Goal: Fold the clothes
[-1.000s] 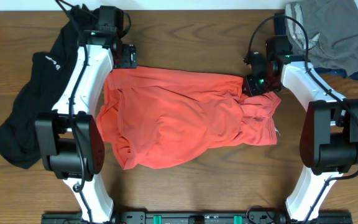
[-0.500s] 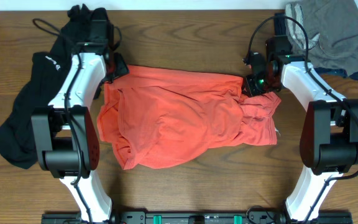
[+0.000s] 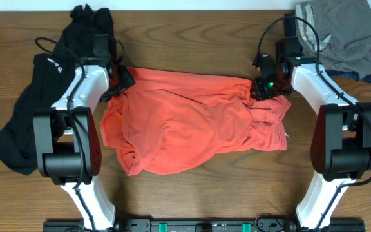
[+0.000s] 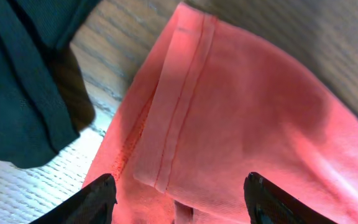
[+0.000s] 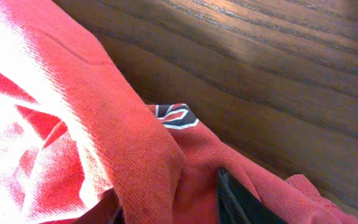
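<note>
At the middle of the wooden surface (image 3: 192, 38) lies the orange-red shirt (image 3: 192, 122), spread roughly flat but rumpled, its long side running left to right.

Progress: early, by our reading. We see no clean fold in it yet. Its right end is bunched into ridges, and the lower left edge curls under. The black garment (image 3: 37, 96) on the far left sits in a loose heap, unfolded, and the grey garment (image 3: 343, 32) at the upper right corner lies folded on a navy one. The orange-red shirt and the black garment remain to do.

Left gripper (image 4: 179, 202): at the shirt's upper left corner, fingers spread wide with nothing pinched. The double-stitched hem (image 4: 179, 106) runs between them, and the black garment is just beside it.

Right gripper (image 3: 263, 89): at the shirt's upper right corner, down in the bunched cloth. The wrist view shows fabric draped over one dark finger and a small printed patch (image 5: 176, 116). We cannot tell whether it is clamped.

Cloth: soft knit, thin, creases readily.
</note>
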Controlling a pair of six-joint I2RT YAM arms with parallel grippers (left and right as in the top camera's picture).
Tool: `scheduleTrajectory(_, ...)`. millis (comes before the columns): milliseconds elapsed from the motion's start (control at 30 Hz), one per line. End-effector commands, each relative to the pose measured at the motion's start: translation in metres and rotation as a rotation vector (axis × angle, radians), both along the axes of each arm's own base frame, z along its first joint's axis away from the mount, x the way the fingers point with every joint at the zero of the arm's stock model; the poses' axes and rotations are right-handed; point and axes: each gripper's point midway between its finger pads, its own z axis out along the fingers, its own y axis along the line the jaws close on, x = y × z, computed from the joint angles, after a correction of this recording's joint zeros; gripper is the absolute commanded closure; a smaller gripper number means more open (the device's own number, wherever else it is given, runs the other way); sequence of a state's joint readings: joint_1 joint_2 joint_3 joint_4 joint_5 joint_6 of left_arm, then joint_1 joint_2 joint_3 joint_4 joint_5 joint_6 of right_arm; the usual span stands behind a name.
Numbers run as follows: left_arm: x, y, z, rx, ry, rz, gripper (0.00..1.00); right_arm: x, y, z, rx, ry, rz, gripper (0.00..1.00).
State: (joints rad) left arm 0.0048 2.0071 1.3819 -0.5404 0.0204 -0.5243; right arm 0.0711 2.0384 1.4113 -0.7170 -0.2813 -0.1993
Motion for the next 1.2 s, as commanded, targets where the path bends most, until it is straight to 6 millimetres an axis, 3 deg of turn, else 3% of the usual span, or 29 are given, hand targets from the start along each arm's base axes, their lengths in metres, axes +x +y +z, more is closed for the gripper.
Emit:
scheduleTrajectory(0,-0.005,0.0,-0.013,-0.01,0.016,0.012,0.32,-0.001,-0.004,-0.004,0.016,0.02,-0.023,0.62)
scheduleTrajectory(400,0.005,0.0,-0.013,-0.01,-0.033,0.012,0.43,-0.002,-0.002,-0.004,0.015,0.024,-0.019,0.62)
scheduleTrajectory(767,-0.001,0.0,-0.019,-0.01,-0.012,0.011,0.43,-0.004,-0.002,-0.004,0.015,0.029,-0.019,0.62)
scheduleTrajectory(1167,-0.003,-0.001,-0.04,-0.01,0.021,0.011,0.44,-0.004,-0.003,-0.004,0.015,0.029,-0.019,0.61)
